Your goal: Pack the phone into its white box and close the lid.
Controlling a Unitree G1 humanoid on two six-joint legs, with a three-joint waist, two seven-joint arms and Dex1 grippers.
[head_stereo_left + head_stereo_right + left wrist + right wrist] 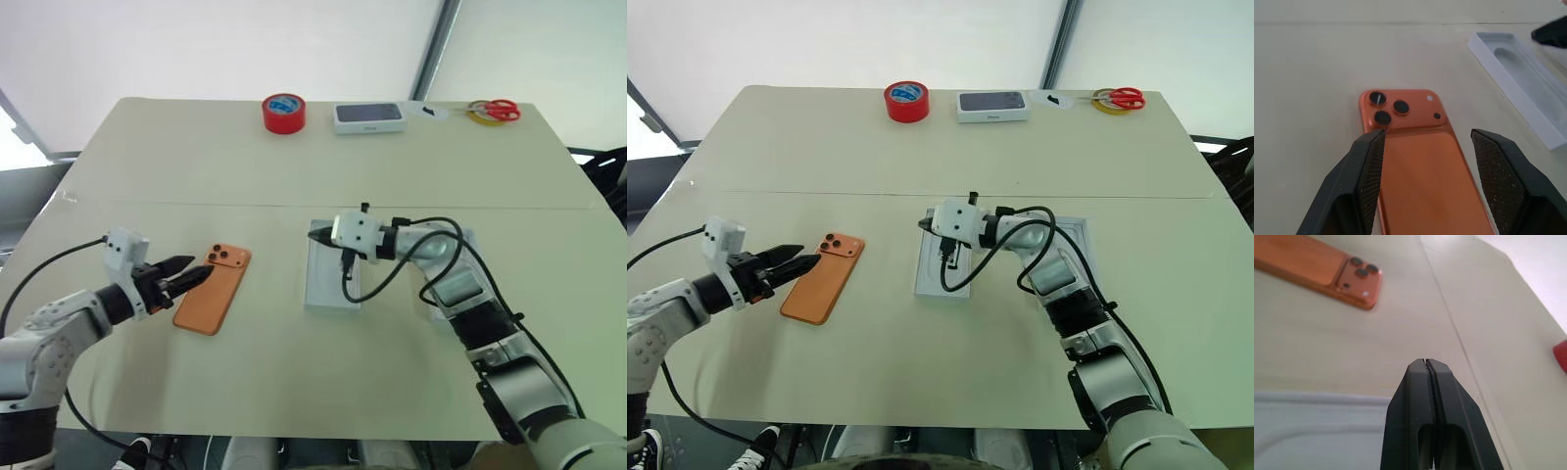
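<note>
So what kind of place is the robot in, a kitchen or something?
Not a kitchen; probably a workshop or test room. There's a big plain beige table holding a red roll of tape, red-handled scissors and an orange smartphone, with pale curtain-like walls behind.

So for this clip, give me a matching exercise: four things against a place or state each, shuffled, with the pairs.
Things:
1. phone
2. left gripper
3. right gripper
4. red tape roll

Place or state:
A. shut, above the white insert
B. far edge of the table
C. lying back up, camera lenses showing
D. open, fingers above the table, left of the phone's camera end

Pairs: 1-C, 2-D, 3-A, 4-B
</note>
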